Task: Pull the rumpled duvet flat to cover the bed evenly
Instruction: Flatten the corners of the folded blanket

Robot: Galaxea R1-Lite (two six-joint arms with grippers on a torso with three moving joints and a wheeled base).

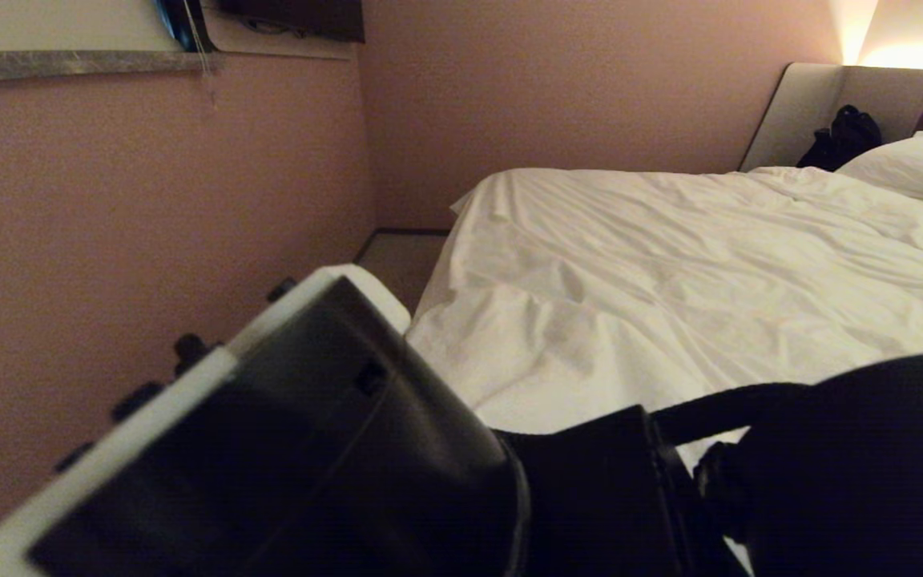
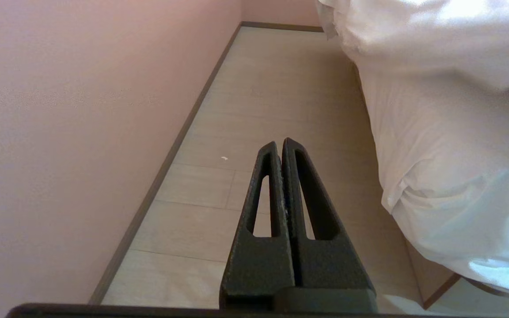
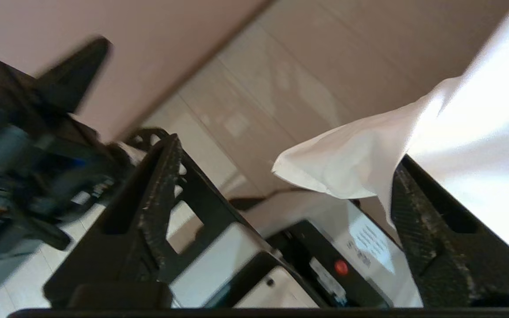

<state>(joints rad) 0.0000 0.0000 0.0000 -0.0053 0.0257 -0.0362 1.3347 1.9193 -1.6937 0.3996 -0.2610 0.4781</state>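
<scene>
right hand [image 3: 281, 176] wide, grips nothing | duvet [image 3: 351, 163] corner drapes over 1 finger

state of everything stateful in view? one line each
duvet: spread over the bed, wrinkled; corner hangs loose between the right fingers
bed: covered, pillow at the headboard
right gripper: fingers wide open, gripping nothing
left gripper: fingers shut, empty, over the floor beside the bed
</scene>
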